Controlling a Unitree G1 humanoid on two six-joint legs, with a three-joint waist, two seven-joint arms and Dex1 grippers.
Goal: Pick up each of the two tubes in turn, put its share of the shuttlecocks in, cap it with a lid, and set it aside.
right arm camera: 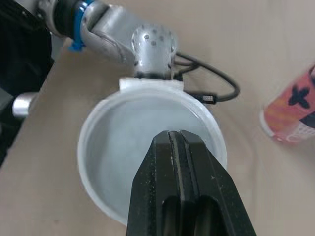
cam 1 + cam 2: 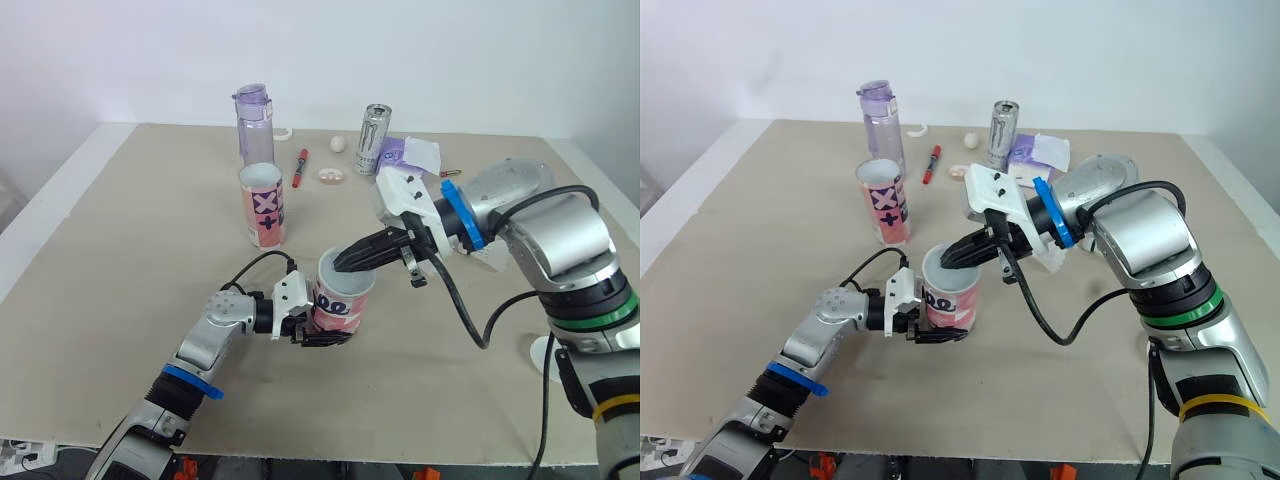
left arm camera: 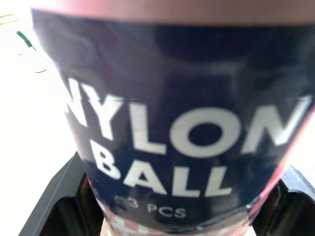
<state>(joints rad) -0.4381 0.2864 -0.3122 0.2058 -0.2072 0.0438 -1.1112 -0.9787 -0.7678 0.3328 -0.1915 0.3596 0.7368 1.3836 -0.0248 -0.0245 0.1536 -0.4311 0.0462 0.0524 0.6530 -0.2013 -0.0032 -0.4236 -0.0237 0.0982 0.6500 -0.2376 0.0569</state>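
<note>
- The left end effector (image 2: 322,331) is closed around the lower part of a short shuttlecock tube (image 2: 340,300). One black finger is on each side of the tube's wall.
- This tube stands upright on the bench (image 2: 130,260), near the middle and toward the near edge. The left wrist view shows its dark label, printed "NYLON BALL" and "3 PCS".
- A translucent white lid (image 1: 118,147) with a raised rim sits on the tube's mouth.
- The right end effector (image 1: 175,136) reaches in from the right, its two fingers pressed together with nothing between them. Its tips are right over the lid; I cannot tell whether they actually press on it.
- The second tube (image 2: 263,206) is pink with black cross marks and stands upright, farther away and to the left of the held tube, apart from it. Its top looks uncapped.
- A clear purple water bottle (image 2: 253,122) stands just behind the second tube.
- A red marker (image 2: 300,167) lies to the right of the bottle.
- Farther right, along the far side, are a drink can (image 2: 372,140) and a purple packet (image 2: 410,154).
- A white disc (image 2: 543,356) lies on the bench at the right, partly hidden by the right arm.
</note>
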